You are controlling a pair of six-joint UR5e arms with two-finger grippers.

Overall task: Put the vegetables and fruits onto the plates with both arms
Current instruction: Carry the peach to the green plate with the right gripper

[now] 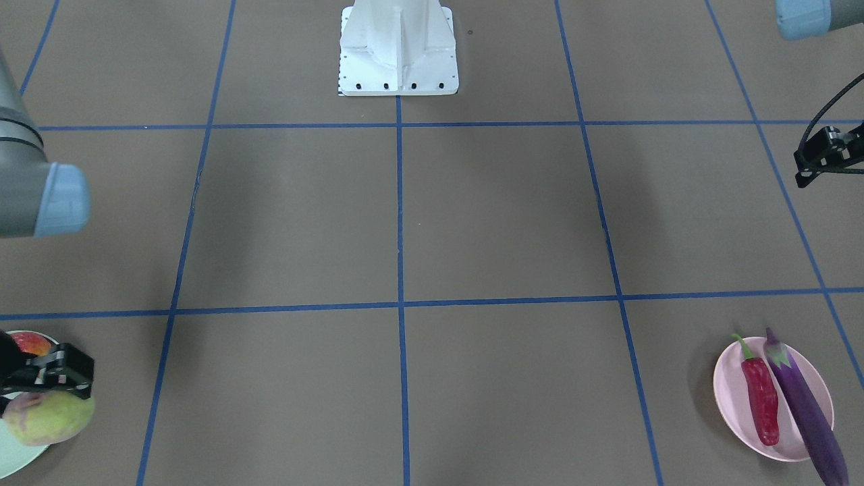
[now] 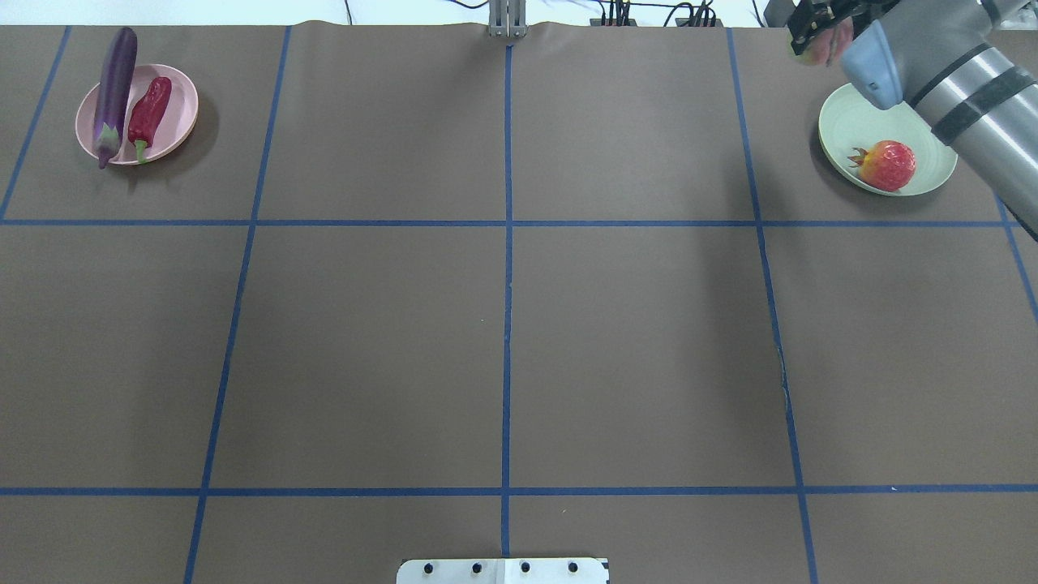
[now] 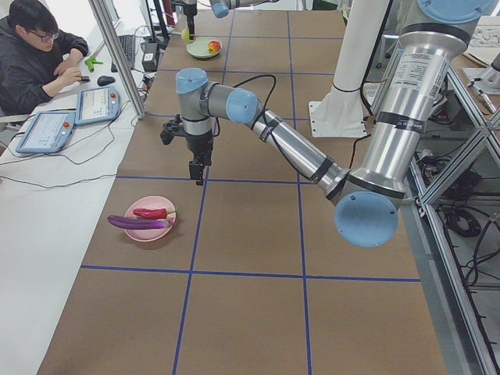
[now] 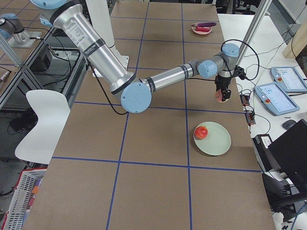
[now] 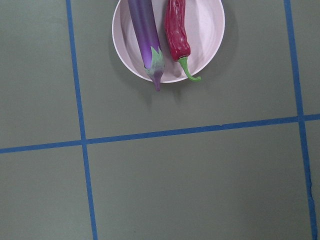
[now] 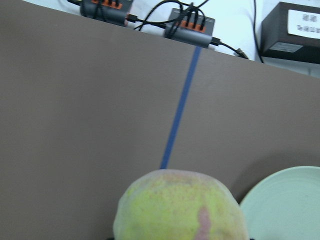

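Note:
My right gripper [image 1: 47, 378] is shut on the pink-yellow-green peach [image 1: 50, 418] and holds it in the air just beside the mint green plate [image 2: 851, 122]. The peach fills the bottom of the right wrist view [image 6: 180, 207], with the plate's rim [image 6: 290, 205] to its right. The pomegranate-like fruit [image 2: 886, 165] lies on that plate. The purple eggplant [image 2: 113, 89] and the red chili [image 2: 148, 109] lie side by side on the pink plate [image 2: 178, 105]; the eggplant overhangs the rim. My left gripper [image 3: 195, 173] hangs above the table, apart from the pink plate; I cannot tell whether it is open.
The white base block [image 1: 398, 50] stands at the table's robot side. Power strips and cables [image 6: 190, 25] lie past the far edge near the peach. An operator [image 3: 35, 55] with tablets [image 3: 98, 103] sits along that side. Blue tape lines cross the brown table.

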